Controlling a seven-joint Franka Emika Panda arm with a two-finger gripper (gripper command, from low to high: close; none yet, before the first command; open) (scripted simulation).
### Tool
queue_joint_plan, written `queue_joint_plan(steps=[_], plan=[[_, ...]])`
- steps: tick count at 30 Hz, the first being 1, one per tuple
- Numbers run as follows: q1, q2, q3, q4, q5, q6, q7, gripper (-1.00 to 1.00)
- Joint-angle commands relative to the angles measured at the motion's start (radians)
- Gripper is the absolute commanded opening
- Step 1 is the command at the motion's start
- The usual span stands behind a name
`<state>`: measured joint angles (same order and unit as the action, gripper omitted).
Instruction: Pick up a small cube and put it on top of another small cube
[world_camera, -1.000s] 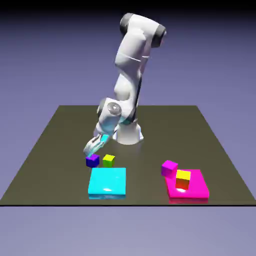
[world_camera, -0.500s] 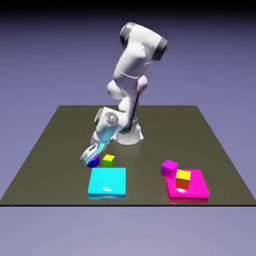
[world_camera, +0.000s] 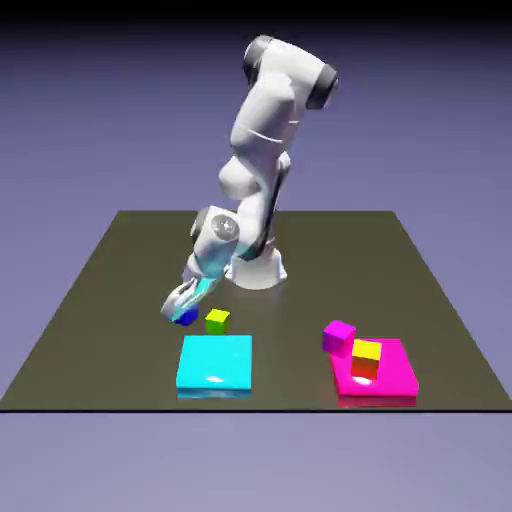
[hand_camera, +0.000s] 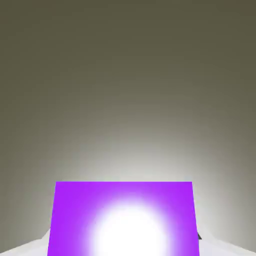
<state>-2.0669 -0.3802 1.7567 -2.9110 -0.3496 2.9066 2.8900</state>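
Gripper (world_camera: 180, 312) shut on blue cube (world_camera: 187, 317), cube between fingertips.

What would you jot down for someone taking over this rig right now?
Gripper: closed on the blue-violet cube, which fills the space between the fingertips in the hand view.
Lime cube: on the table, behind the cyan slab as the exterior view shows it, nothing on top.
Done: the blue-violet cube is gripped; whether it is clear of the table I can't tell for sure.
Left: bring it over the lime cube, set it on top, let go.
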Motion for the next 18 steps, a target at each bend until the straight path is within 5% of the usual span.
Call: queue_joint_plan(steps=[1, 8, 18], plan=[[0.036, 0.011, -0.036, -0.003, -0.005, -0.016, 0.001, -1.0], [0.224, 0.067, -0.22, -0.016, -0.029, -0.094, 0.007, -1.0], [0.574, 0.014, -0.084, 0.346, 0.209, -0.483, 0.007, -1.0]])
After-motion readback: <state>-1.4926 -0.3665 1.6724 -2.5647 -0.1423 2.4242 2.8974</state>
